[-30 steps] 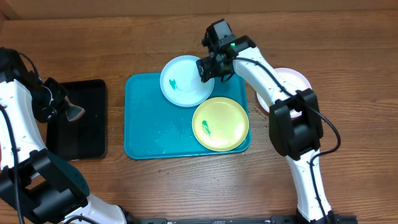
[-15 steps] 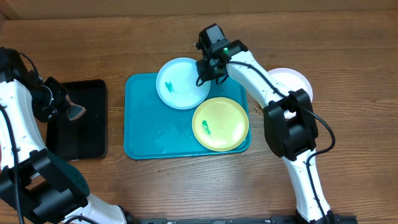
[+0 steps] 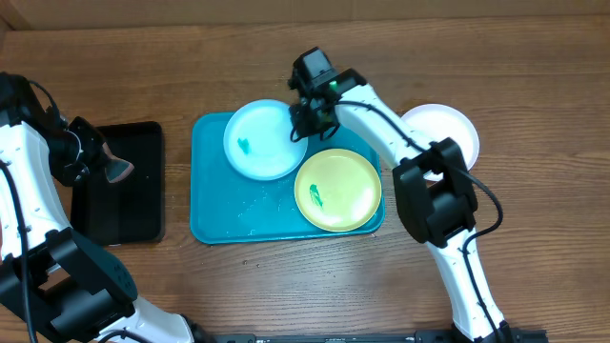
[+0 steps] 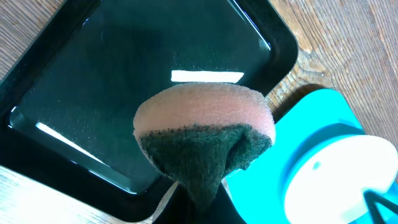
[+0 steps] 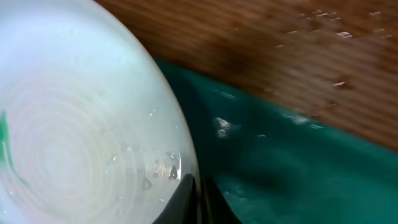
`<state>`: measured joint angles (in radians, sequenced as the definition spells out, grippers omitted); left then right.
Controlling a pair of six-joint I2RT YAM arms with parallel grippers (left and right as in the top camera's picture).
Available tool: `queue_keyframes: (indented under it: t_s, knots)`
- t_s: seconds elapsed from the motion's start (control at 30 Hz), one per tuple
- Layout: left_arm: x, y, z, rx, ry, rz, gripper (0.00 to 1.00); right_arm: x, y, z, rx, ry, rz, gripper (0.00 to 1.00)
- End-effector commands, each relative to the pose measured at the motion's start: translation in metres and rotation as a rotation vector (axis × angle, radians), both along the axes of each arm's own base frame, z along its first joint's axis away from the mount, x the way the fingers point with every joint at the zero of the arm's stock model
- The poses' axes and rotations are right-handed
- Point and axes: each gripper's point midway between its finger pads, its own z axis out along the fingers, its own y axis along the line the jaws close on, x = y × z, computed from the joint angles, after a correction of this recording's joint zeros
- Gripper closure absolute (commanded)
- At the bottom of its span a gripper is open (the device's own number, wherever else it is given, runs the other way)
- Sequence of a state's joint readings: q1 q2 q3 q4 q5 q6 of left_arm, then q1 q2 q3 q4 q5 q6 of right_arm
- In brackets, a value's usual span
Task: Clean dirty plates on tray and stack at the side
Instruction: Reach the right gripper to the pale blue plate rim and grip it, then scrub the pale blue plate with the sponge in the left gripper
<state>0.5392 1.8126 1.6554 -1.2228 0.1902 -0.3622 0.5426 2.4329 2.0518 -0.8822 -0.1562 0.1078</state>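
Note:
The pale blue plate (image 3: 259, 143), with a small green smear, lies at the back of the turquoise tray (image 3: 214, 205). My right gripper (image 3: 303, 114) is shut on its right rim, and in the right wrist view the rim of the plate (image 5: 81, 137) is pinched between the closed jaws of that gripper (image 5: 198, 196). The yellow-green plate (image 3: 337, 189), also smeared, lies at the tray's front right. A white plate (image 3: 442, 129) rests on the table to the right of the tray. My left gripper (image 3: 103, 164) is shut on a pink and dark green sponge (image 4: 205, 134).
A black tray (image 3: 119, 200) sits left of the turquoise tray, with the sponge hanging above its inner edge. Water drops lie on the turquoise tray's floor (image 5: 280, 168). Bare wooden table surrounds both trays.
My right gripper has closed on the pale blue plate's rim and moved it to the left along the back of the tray. The left arm has stayed still.

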Motion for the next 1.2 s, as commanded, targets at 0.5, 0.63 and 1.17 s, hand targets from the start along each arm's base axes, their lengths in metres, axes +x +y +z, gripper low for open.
queue_keyframes:
  t_s: [0.5,0.63,1.17]
  knots:
    - [0.026,-0.070,0.007,-0.016,-0.057,-0.297,0.96,-0.032,0.054,-0.030,-0.036,-0.046,0.203,0.62]
    - [0.029,-0.081,0.007,-0.017,-0.057,-0.327,0.96,-0.042,0.050,-0.040,-0.063,0.000,0.210,0.70]
    - [0.050,-0.172,0.004,-0.025,-0.076,-0.530,0.96,-0.088,0.014,-0.041,-0.146,0.347,-0.330,0.96]
